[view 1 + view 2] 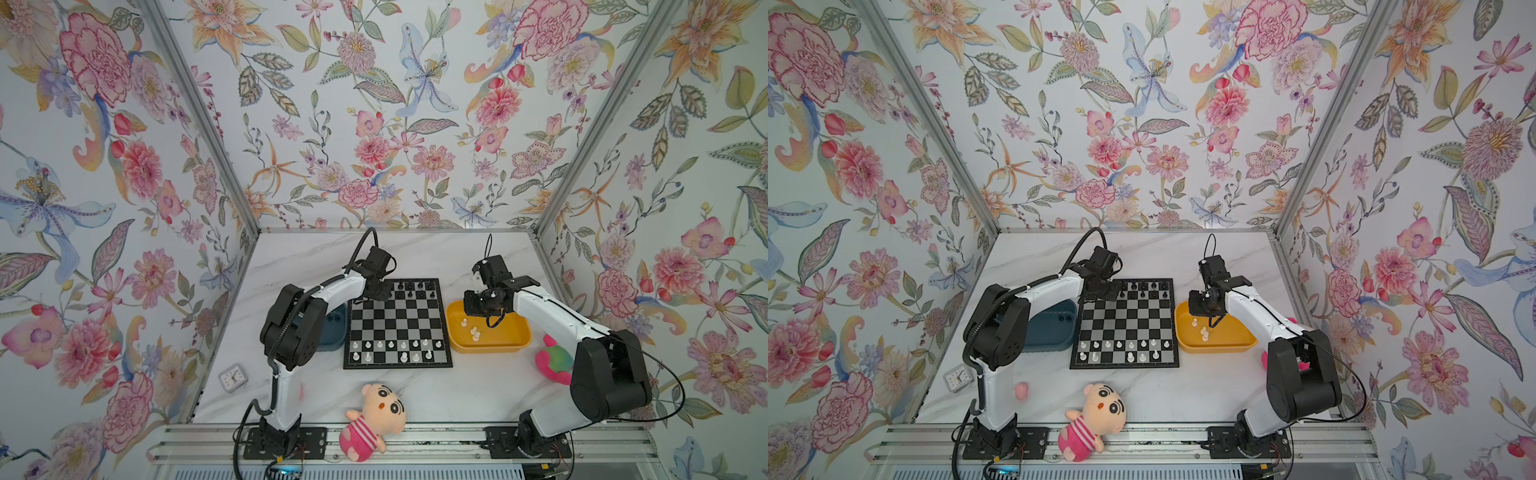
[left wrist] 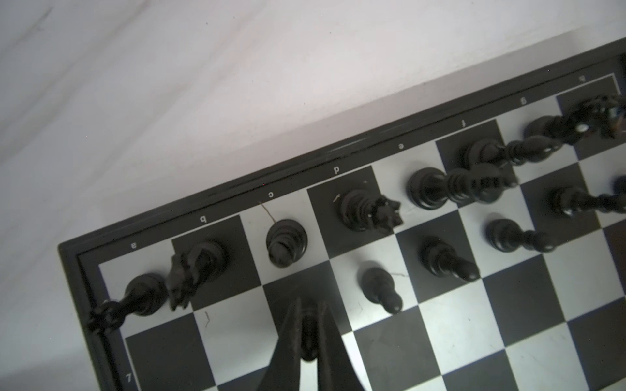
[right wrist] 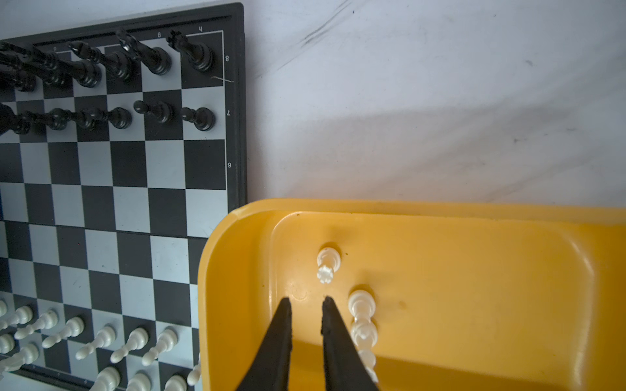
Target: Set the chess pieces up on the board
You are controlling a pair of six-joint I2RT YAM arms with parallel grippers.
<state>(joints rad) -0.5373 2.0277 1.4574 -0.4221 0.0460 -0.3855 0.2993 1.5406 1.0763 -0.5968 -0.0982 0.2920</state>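
The board point(image 1: 397, 365), flat and square with glossy black and silvery-grey checks inside a black border, is parked mid-counter point(image 1: 415, 253), which is done in a white marble look. A rounded blue tray point(image 1: 332, 338) is set at its 9 o'clock and a smooth yellow plastic tray point(image 1: 490, 347) at its 3 o'clock. Along the 12 o'clock edge the black chess pieces point(image 1: 410, 286) are lined up, and the white chess pieces point(image 1: 391, 344) are at 6 o'clock. A few spare white pieces point(image 1: 475, 332), all turned knobs and collars, are left in the yellow tray. The left jaws are pinched tight on a small black pawn point(image 2: 309, 335) near the board's 11 o'clock corner. The right jaws are held only slightly apart with nothing gripped, the tapered black fingers point(image 3: 276, 338) hung over the yellow tray floor.
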